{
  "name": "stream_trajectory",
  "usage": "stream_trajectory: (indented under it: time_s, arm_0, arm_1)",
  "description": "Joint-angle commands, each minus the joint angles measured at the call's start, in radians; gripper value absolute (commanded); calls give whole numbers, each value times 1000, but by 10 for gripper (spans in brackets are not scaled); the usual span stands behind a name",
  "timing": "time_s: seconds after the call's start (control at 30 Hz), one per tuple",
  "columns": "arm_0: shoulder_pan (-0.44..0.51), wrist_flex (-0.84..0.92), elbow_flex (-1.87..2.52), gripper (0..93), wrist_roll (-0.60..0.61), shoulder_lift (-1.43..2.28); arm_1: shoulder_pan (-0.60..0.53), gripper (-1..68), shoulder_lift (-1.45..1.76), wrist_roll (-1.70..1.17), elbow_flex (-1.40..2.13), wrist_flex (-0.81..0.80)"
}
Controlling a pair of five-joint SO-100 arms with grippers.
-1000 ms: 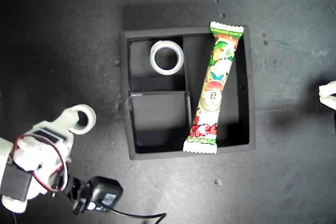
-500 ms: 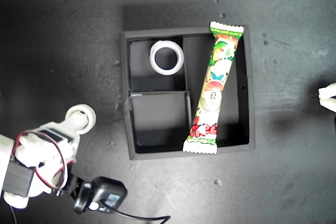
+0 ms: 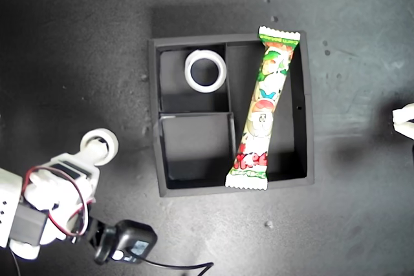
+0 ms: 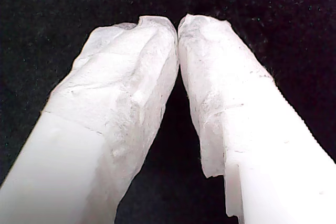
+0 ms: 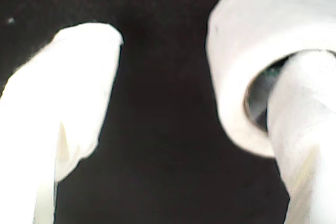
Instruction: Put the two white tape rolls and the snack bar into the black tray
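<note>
White ring-shaped tape roll (image 3: 206,71) lies in the matte black tray's (image 3: 309,114) far small compartment; the long green-white-red snack bar (image 3: 263,111) slants along the long compartment. A second white tape roll (image 5: 252,51) hangs threaded on one finger of my second gripper (image 5: 194,129), jaws spread, left of the tray in the exterior view. My first gripper (image 4: 177,24) is clenched on nothing.

You see a dark desk (image 3: 77,43) with tiny pale specks (image 3: 268,224) near the frame's bottom and top.

The black tray's (image 3: 154,105) nearer small compartment lies open beside the snack bar (image 3: 264,109).
</note>
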Motion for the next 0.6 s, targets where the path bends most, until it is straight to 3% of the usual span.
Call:
stream_trajectory:
  time_s: [0.0,0.2,0.43,0.57]
  arm_0:
    - [-9,-29,-5,204,0,-31]
    - [-55,-38,-5,176,14,-103]
    - [-114,-44,2,33,40,-138]
    - [-141,-28,-5,1,75,-112]
  arm_1:
    - [-8,-3,9,-11,-5,-18]
    - [-25,-3,9,-9,-3,-26]
    - [-31,-3,9,-11,2,-37]
    - [-34,-3,9,-12,11,-44]
